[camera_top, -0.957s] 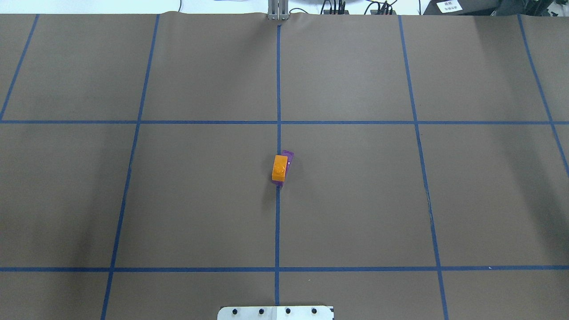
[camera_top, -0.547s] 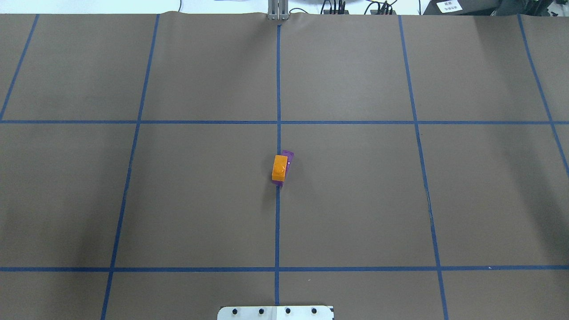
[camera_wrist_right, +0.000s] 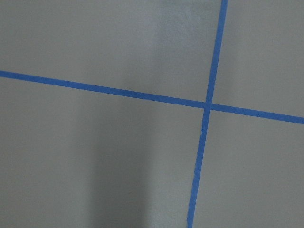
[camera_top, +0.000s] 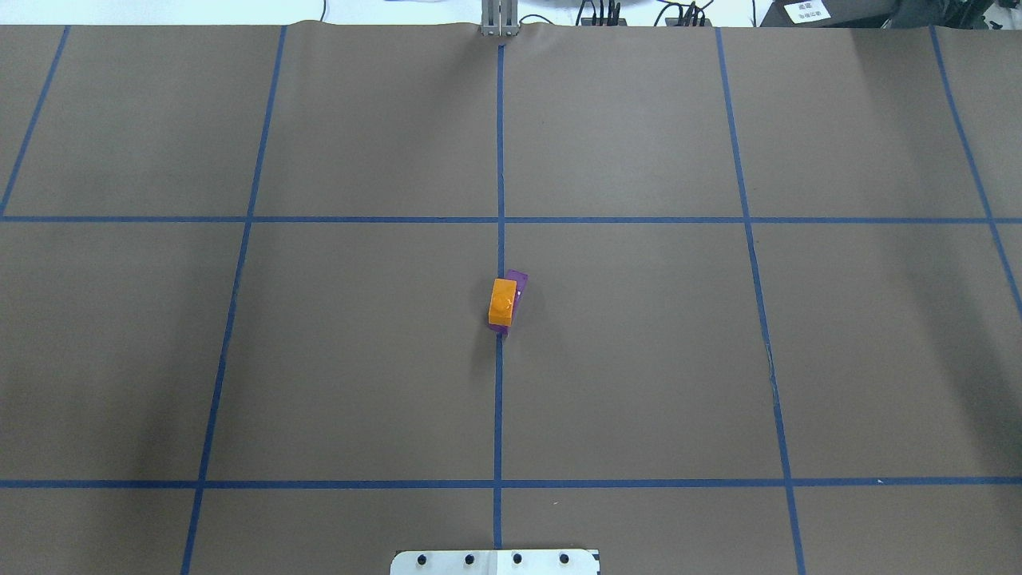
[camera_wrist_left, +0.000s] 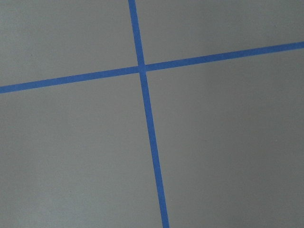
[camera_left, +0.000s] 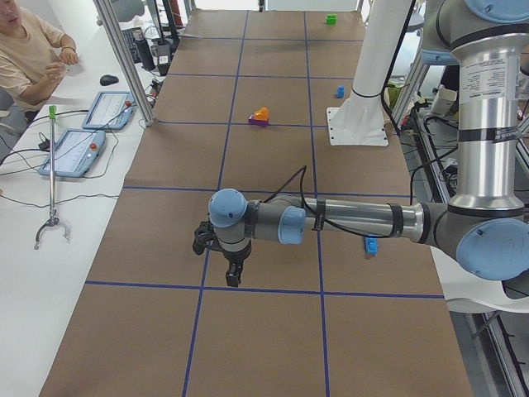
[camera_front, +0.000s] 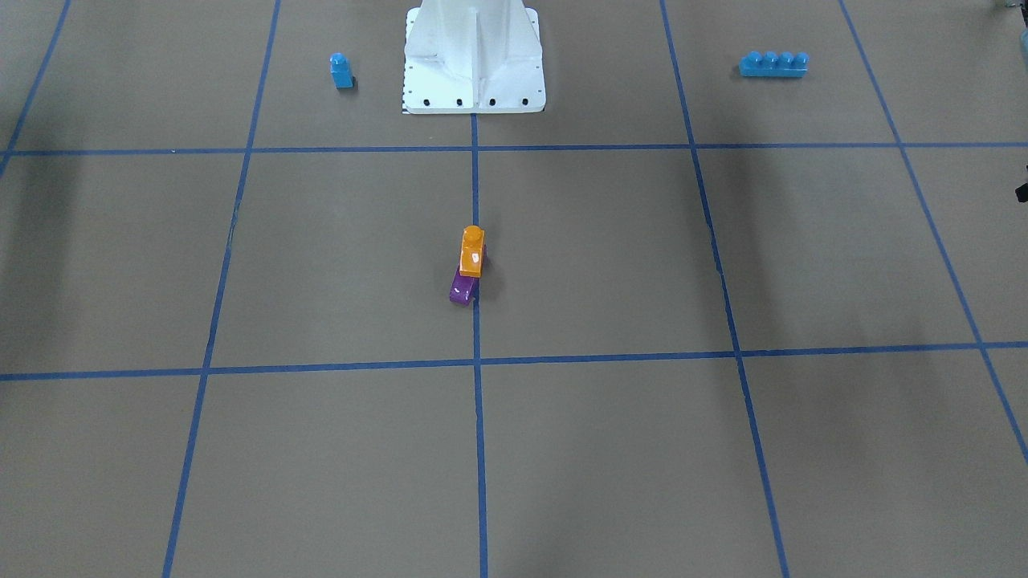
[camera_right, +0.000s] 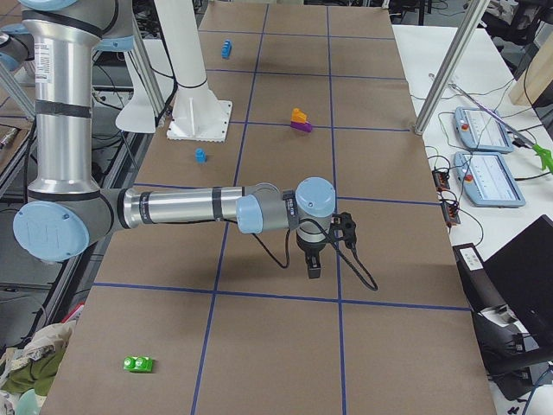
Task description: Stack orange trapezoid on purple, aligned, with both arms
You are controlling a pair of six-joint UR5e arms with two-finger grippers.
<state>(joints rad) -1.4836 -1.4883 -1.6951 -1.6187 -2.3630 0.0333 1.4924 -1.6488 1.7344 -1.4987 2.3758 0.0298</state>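
Observation:
The orange trapezoid (camera_top: 501,302) sits on top of the purple block (camera_top: 519,280) at the table's middle, by the centre tape line. The purple block sticks out past it on one side; both also show in the front view, orange (camera_front: 472,250) over purple (camera_front: 462,291). No gripper touches them. My left gripper (camera_left: 234,277) hangs over the mat far from the stack, in the exterior left view only. My right gripper (camera_right: 313,268) shows only in the exterior right view, also far off. I cannot tell whether either is open or shut. Both wrist views show only mat and tape.
A small blue block (camera_front: 341,71) and a long blue brick (camera_front: 773,64) lie either side of the white robot base (camera_front: 474,56). A green brick (camera_right: 138,364) lies near the table's right end. A person (camera_left: 29,50) sits at the side table with tablets.

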